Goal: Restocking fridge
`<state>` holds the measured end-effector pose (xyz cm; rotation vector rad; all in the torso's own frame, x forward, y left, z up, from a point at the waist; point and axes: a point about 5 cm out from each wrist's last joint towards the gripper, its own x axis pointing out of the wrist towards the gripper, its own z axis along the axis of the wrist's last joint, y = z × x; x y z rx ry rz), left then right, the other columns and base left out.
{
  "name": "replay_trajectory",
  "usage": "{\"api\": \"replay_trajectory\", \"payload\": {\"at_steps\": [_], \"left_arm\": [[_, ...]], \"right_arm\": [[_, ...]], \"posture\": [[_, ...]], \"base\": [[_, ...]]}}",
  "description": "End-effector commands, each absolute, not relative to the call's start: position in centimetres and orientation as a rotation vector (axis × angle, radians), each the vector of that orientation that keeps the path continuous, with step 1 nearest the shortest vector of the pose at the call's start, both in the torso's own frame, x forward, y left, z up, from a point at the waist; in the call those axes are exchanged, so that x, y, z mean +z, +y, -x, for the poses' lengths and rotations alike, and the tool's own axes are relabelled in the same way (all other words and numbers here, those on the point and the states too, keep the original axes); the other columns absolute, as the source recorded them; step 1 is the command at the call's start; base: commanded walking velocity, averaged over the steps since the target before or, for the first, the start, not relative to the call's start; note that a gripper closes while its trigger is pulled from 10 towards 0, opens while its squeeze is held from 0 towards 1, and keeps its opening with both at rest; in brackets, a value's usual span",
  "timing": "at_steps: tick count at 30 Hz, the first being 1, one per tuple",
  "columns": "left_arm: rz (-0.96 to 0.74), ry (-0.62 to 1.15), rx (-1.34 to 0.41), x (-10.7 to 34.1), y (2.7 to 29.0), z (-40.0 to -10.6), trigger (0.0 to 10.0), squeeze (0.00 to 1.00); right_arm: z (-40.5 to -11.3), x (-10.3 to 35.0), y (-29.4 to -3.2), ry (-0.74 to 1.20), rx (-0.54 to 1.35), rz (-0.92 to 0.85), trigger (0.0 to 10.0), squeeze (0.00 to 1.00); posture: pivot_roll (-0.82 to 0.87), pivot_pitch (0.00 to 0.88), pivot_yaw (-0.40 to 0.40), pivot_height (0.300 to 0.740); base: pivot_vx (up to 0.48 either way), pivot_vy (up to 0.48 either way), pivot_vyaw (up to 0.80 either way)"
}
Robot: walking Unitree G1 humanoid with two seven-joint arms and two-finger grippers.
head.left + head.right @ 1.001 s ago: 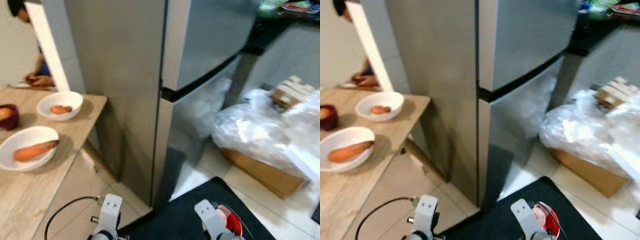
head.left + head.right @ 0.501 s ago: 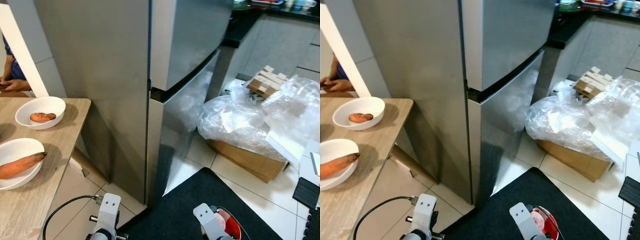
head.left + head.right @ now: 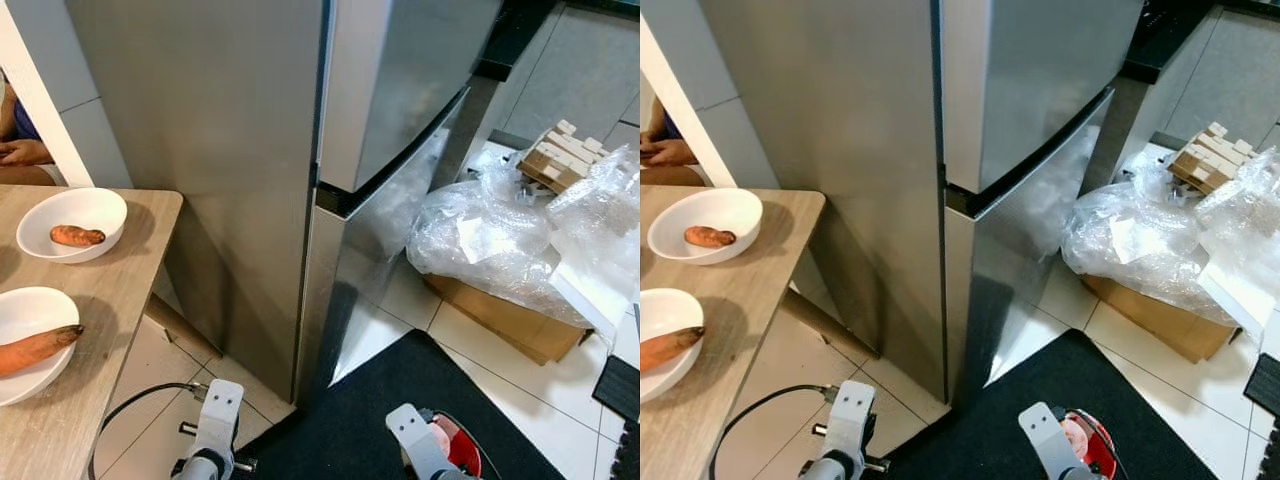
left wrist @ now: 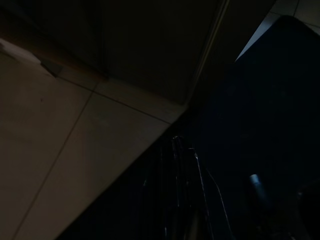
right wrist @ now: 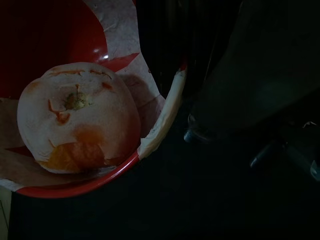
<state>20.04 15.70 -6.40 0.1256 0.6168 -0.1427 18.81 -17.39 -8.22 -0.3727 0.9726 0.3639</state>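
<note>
Fruit [image 5: 79,117] in red bowl [image 5: 60,35]

Your robot's two arms are hanging low at the near edge of the scene, only their white wrist housings showing. The left arm [image 3: 218,432] is sitting near and to the left, its wrist pointing downward, with a black cable looping off to its left side. The left gripper [image 4: 184,197] is showing only as dark, thin finger shapes in the left wrist view, too dim for you to judge their spacing. The right arm [image 3: 415,448] is sitting near and to the right, angled slightly inward. The right gripper is carrying a red bowl [image 5: 150,135] beneath the wrist, with a finger [image 5: 165,50] crossing the rim.
</note>
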Motion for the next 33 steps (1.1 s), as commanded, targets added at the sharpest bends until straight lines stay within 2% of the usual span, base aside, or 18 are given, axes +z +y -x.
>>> {"api": "replay_trajectory", "payload": {"at_steps": [1, 15, 18, 26, 27, 28, 33], "left_arm": [[-0.132, 0.617, -0.138, -6.4, 15.8, -20.0, 10.0, 0.0], [-0.108, 0.334, -0.187, -2.2, 15.8, -24.4, 10.0, 0.0], [-0.091, 0.247, -0.248, -0.5, 16.5, -25.5, 10.0, 0.0], [-0.191, 0.23, -0.443, 0.5, 17.4, -25.7, 10.0, 0.0], [-0.21, 0.227, -0.447, 0.7, 17.9, -25.7, 1.1, 0.0], [-0.198, 0.219, -0.444, 0.9, 18.1, -25.8, 0.0, 0.0], [-0.163, 0.203, -0.458, 1.4, 18.4, -26.0, 0.0, 0.0]], "right_arm": [[-19.2, -7.9, -18.0, 0.956, 0.339, 0.381, 10.0, 0.0], [-19.3, -7.8, -18.3, 0.956, 0.33, 0.384, 10.0, 0.0], [-19.3, -7.8, -18.5, 0.957, 0.328, 0.385, 10.0, 0.0], [-19.3, -7.8, -18.4, 0.958, 0.328, 0.385, 10.0, 0.0], [-19.3, -7.9, -18.4, 0.958, 0.328, 0.384, 10.0, 0.0], [-19.3, -7.9, -18.4, 0.958, 0.329, 0.384, 10.0, 0.0], [-19.2, -7.9, -18.5, 0.962, 0.332, 0.388, 10.0, 0.0]], "posture": [[-0.09, 0.061, -0.049, 0.7], [-0.1, 0.059, -0.051, 0.7], [-0.1, 0.06, -0.051, 0.7], [-0.1, 0.062, -0.049, 0.7], [-0.1, 0.062, -0.05, 0.7], [-0.1, 0.062, -0.052, 0.7], [-0.1, 0.061, -0.056, 0.7]], "base": [[0.0, 0.0, 0.0], [0.0, 0.0, 0.0], [0.0, 0.0, 0.0], [0.0, 0.0, 0.0], [0.0, 0.0, 0.0], [0.0, 0.0, 0.0], [0.0, 0.0, 0.0]]}}
